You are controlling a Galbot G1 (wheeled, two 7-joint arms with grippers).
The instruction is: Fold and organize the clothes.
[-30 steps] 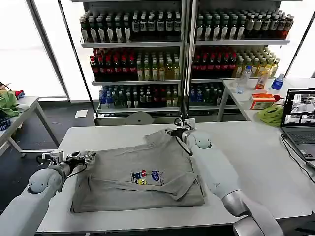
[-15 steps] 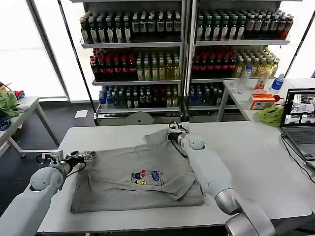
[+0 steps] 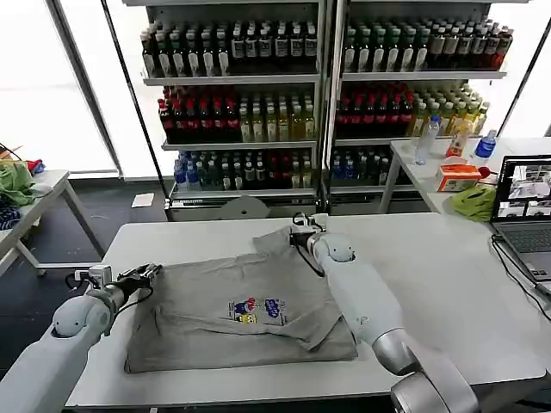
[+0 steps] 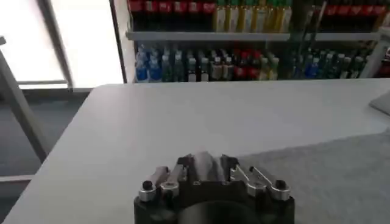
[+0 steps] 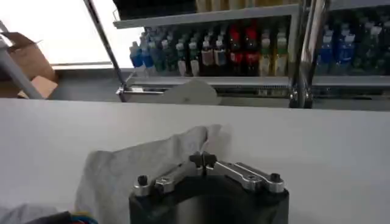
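On the left, the left gripper [image 3: 148, 274] hangs just off the shirt's [image 3: 245, 314] left edge, over the bare white table [image 3: 448, 284]; its wrist view shows its fingers [image 4: 155, 185] spread apart with nothing between them. The grey shirt lies flat in the middle of the table, chest print [image 3: 256, 310] facing up. At the shirt's far right corner, the right gripper [image 3: 299, 232] has its jaws pressed together, pinching a raised fold of the cloth [image 5: 183, 152]. A laptop [image 3: 523, 206] sits at the table's right edge.
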